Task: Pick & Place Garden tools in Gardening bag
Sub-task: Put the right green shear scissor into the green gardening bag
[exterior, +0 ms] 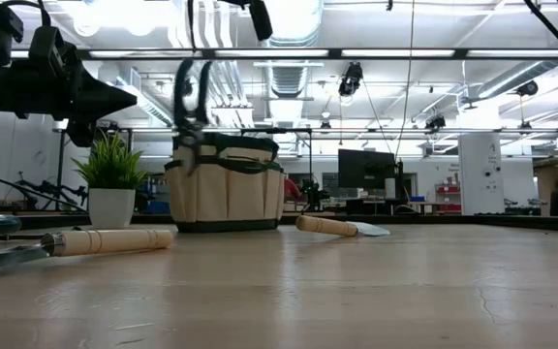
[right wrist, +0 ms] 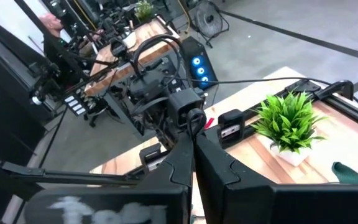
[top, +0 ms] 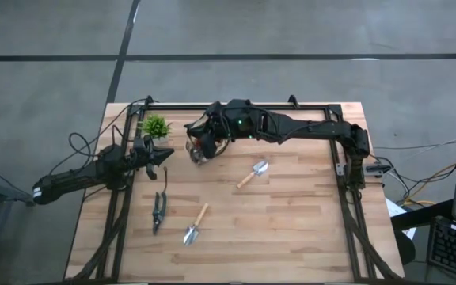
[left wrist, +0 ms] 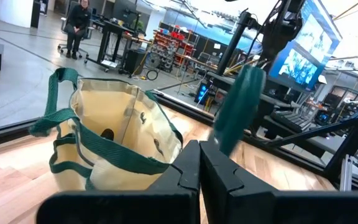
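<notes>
On the near part of the wooden counter [top: 291, 214], a metal trowel with a light wooden handle [top: 195, 225] is seen lying with its blade toward the near edge, and just to its left the dark pruning shears [top: 158, 210] are laid with their long axis running near to far. Farther in and to the right, a second wooden-handled trowel [top: 252, 172] is set on a slant, blade toward the far right. The left gripper [top: 163, 157] is held just beyond the shears, at the counter's left side, its fingers pressed together with nothing seen between them. Beyond it, the beige fabric gardening bag with dark green trim [left wrist: 114, 140] stands near the far edge, its mouth open upward, largely covered in the high view by the right gripper [top: 198, 150], which hangs directly above it. In the low view a dark looped tool [exterior: 192, 107] is seen hanging over the bag's opening under that gripper; whether it is clamped cannot be told, though the right wrist view shows the fingers closed together. The small green potted plant [top: 155, 127] stands at the far left. The shears are judged nearest the left arm, lying toward its near side.
</notes>
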You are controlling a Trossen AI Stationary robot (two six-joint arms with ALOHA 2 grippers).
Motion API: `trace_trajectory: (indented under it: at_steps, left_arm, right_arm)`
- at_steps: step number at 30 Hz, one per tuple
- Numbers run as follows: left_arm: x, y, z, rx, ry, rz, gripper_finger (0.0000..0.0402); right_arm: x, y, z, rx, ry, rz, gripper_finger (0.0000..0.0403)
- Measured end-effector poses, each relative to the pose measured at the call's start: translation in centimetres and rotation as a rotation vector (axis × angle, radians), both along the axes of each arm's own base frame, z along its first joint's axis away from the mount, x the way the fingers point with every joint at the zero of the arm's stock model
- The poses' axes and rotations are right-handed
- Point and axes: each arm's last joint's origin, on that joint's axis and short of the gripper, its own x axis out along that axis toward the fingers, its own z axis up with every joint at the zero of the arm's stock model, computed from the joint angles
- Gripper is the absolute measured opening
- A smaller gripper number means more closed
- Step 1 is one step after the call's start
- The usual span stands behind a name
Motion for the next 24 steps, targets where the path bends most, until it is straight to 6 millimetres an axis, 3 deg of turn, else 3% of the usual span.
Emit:
trace_trajectory:
  at_steps: [11,24]
  left_arm:
    - [0.0,0.0,0.0,0.000,0.000,0.000,0.0005]
    - [0.0,0.0,0.0,0.000,0.000,0.000,0.0005]
  right_arm:
    - [0.1,-0.6,0.6,0.006,-0.067,-0.019,0.0008]
    - [-0.2,-3.0,0.8,-0.002,-0.082,-0.093,0.0008]
